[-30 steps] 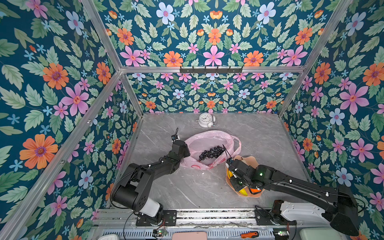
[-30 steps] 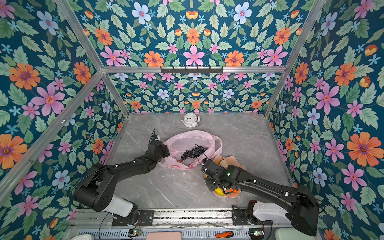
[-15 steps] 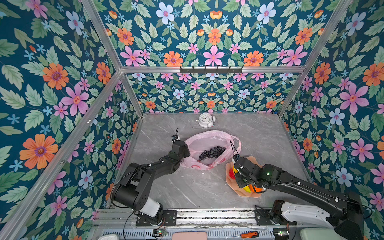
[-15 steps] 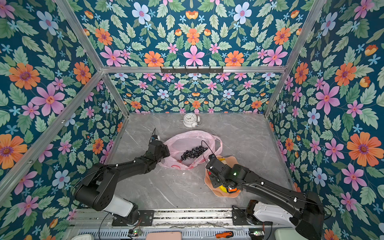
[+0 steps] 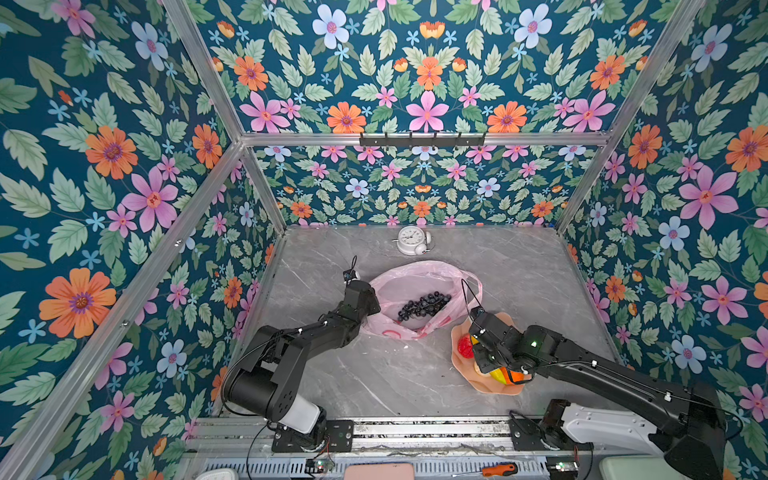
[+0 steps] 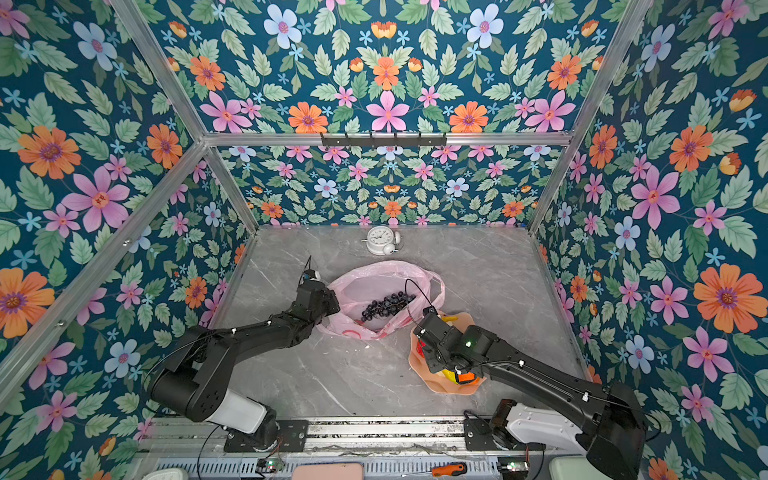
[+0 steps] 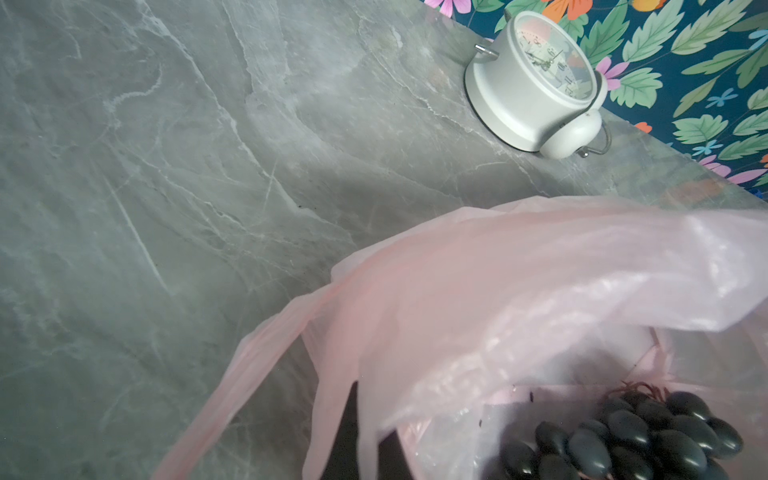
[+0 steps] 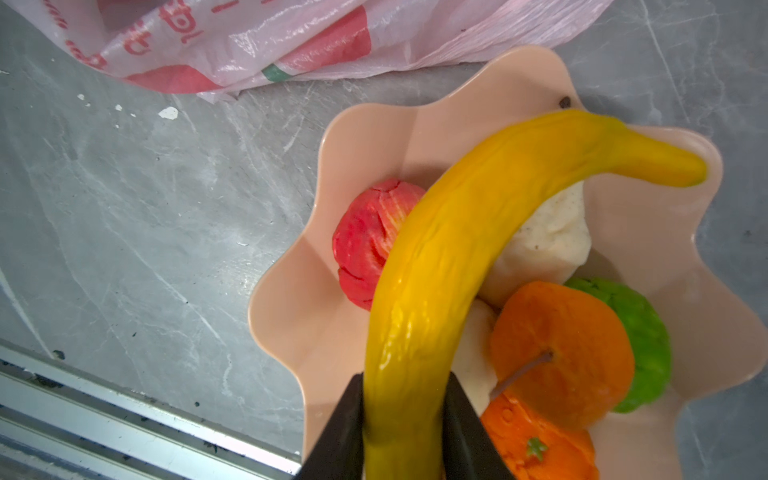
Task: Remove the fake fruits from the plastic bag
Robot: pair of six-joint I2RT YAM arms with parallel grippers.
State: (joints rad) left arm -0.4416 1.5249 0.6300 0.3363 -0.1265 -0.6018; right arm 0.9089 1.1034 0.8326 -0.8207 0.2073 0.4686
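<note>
**Banana at the dish, release starting**

Found right hand (image 8: 405,386) clamped round one end of long yellow plastic banana (image 8: 457,232), jaws against both flanks; grip judged only starting to slacken. Banana draped across red apple (image 8: 365,245), two oranges (image 8: 561,353), bumpy green fruit (image 8: 640,332) and pale cream fruit (image 8: 552,237) in peach scalloped plastic dish (image 8: 299,324) on grey marbled counter (image 5: 374,374).

Since a second ago: right arm swung slightly across dish; no other movement noted.

Left hand (image 5: 374,305) pinched shut on rim of thin pink plastic bag (image 5: 415,278), mouth held open as before; bag just beside dish. Only dark purple grape bunch (image 5: 424,305) visible inside.

Reckoned: banana as good as delivered; grapes last to fetch, barring anything hidden under folds.
</note>
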